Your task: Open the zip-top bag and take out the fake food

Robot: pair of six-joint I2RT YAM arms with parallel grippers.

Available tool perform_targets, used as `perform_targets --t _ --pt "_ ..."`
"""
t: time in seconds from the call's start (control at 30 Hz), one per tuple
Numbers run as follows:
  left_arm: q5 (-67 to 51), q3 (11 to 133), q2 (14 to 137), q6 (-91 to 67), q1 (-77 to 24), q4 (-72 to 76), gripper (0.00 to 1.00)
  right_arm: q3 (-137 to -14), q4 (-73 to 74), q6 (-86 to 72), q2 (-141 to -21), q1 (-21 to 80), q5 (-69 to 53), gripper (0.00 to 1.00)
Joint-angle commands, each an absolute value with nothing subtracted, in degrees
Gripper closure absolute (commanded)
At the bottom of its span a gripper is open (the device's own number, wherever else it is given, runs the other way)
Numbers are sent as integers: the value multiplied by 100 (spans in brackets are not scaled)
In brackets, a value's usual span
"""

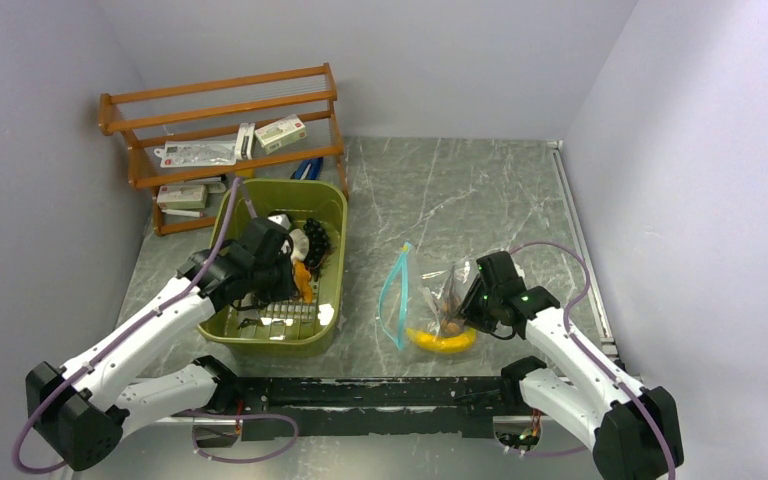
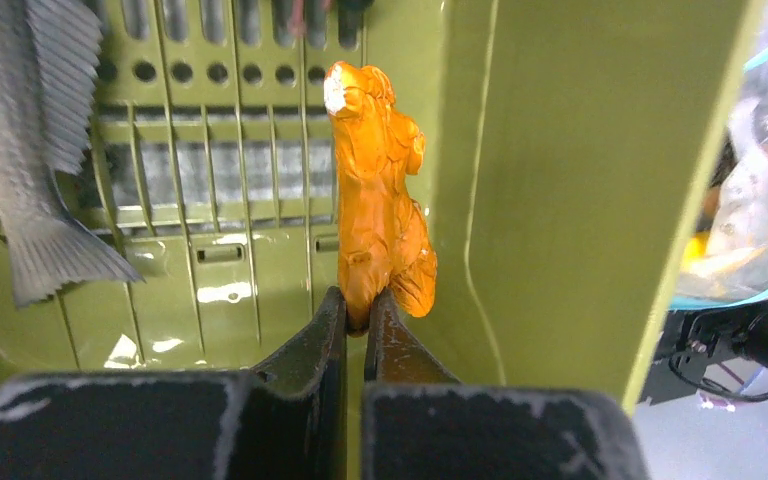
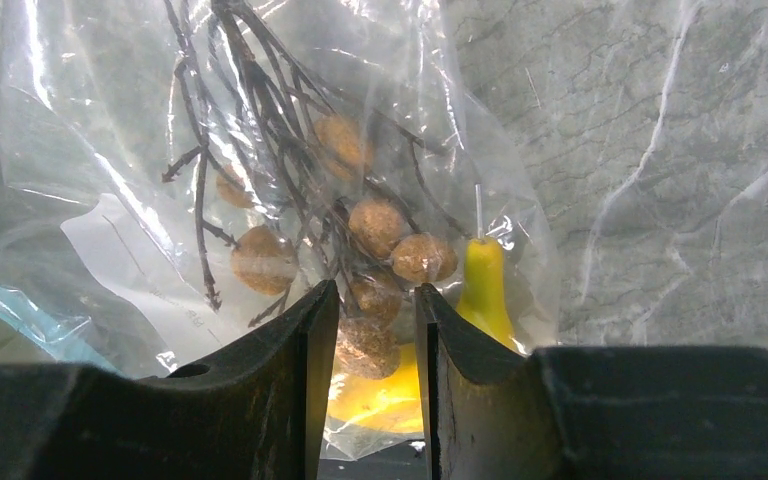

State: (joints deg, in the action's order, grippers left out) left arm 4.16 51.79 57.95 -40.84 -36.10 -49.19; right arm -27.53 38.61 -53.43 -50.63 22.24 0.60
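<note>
Pinches with the left jaws, almost together, the near end of an orange piece (image 2: 378, 200). Holds it pointing straight out from the tips, inside the green bin (image 2: 560, 200), just beside the right wall and above the slotted floor. Shares the bin with a grey fish (image 2: 30, 130) to the left, apart from the piece, and, seen from above, with dark grapes (image 1: 317, 240) toward the far end.

Holds the right jaws, part-way apart, over the bag (image 3: 160, 150). Between the tips: clear plastic and one brown ball (image 3: 370, 340) of a twiggy cluster (image 3: 380, 225) inside it. Just right of the right tip, also behind the plastic: a yellow banana (image 3: 482, 285), its stem end up.

From above, rests on the marble surface (image 1: 480, 190) between bin and right arm, well apart from the left jaws. Turns the teal zip strip (image 1: 393, 295) toward the bin, bowed into a narrow loop, with the banana at the near end. Behind the bin, by the left wall: a wooden shelf (image 1: 230, 130) with small packets.
</note>
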Motion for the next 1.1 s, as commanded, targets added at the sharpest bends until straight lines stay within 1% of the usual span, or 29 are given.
perform_targets --t 0.0,0.17,0.33,0.43,0.57,0.6,0.73,0.83,0.93,1.07 --pt "-177 4865 5690 -4372 -3577 -4796 93 -2768 3814 -5273 -5150 2249 21 65" --pt "-87 4650 5569 -4479 -3577 -4624 82 -2792 3913 -5291 -5092 2248 164 66" --pt "-97 4698 5753 -4343 -3576 -4653 83 -2819 3966 -5273 -5035 2243 202 65" --pt "-168 4636 5879 -4316 -3579 -4676 85 -2824 3954 -5273 -5080 2249 191 65" --pt "-257 4457 5934 -4334 -3577 -4596 79 -2830 3897 -5273 -5147 2249 145 65" --pt "-256 4418 5948 -4357 -3576 -4595 75 -2822 3882 -5273 -5151 2250 135 65" --pt "43 4496 5907 -4484 -3579 -4776 44 -2819 3882 -5281 -5156 2244 123 65" --pt "355 4775 5663 -4490 -3579 -4915 32 -2823 3889 -5289 -5126 2250 131 65" --pt "425 5153 5389 -4371 -3577 -4879 29 -2854 3901 -5286 -5130 2250 155 65" --pt "-110 5535 5178 -4024 -3576 -4192 31 -2865 3871 -5299 -5173 2245 157 65"
